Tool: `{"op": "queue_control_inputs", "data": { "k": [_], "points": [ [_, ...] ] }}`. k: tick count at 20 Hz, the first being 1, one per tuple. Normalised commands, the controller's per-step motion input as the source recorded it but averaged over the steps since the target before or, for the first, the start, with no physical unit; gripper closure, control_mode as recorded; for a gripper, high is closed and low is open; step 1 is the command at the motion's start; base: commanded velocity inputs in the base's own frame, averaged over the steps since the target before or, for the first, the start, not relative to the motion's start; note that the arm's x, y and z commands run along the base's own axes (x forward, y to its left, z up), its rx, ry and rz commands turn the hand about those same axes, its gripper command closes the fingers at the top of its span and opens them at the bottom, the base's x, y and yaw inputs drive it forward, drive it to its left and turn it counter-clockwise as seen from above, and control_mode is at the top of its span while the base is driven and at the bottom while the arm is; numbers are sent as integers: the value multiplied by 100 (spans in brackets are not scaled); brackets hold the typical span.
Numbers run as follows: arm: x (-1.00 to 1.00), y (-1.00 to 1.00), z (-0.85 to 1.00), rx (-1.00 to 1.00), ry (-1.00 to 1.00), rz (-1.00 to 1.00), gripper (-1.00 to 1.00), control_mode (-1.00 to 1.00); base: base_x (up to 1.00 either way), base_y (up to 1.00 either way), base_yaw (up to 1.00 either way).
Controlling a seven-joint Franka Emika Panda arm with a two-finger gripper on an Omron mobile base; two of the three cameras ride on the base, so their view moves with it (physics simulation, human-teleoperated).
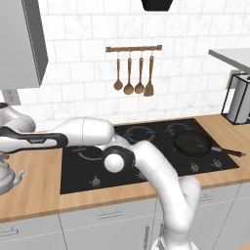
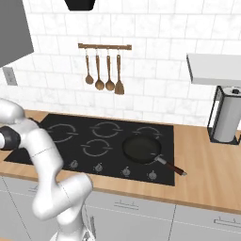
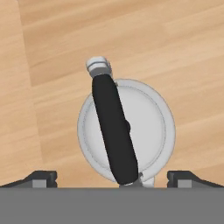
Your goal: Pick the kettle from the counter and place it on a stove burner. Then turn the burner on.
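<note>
Seen from straight above in the hand view, the kettle (image 3: 127, 131) is a round silver-grey body with a dark handle arching across its lid and a short spout. It stands on the wood-grain counter (image 3: 175, 48). My gripper (image 3: 114, 177) hovers over it, open, its fingertips (image 3: 41, 177) spread wide on either side and touching nothing. In the left base view the kettle (image 1: 7, 178) sits at the far left edge, under my outstretched arm. The wide double-ring stove burner (image 1: 139, 133) (image 2: 107, 128) lies bare on the black cooktop.
A black frying pan (image 1: 193, 143) (image 2: 141, 148) occupies the front right burner, handle pointing right. Knobs (image 1: 96, 182) line the cooktop's front edge. Wooden utensils (image 1: 133, 73) hang on the wall. A paper towel holder (image 2: 228, 117) stands at the right.
</note>
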Motion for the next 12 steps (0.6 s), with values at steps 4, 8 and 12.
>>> {"op": "queue_control_inputs", "data": {
  "k": [4,8,12],
  "points": [
    [2,0,-20,0,-4,0,-100,-100,0,0,0],
    [6,1,-14,0,0,0,-100,-100,0,0,0],
    [6,3,-12,0,0,0,-100,-100,0,0,0]
  ]
}}
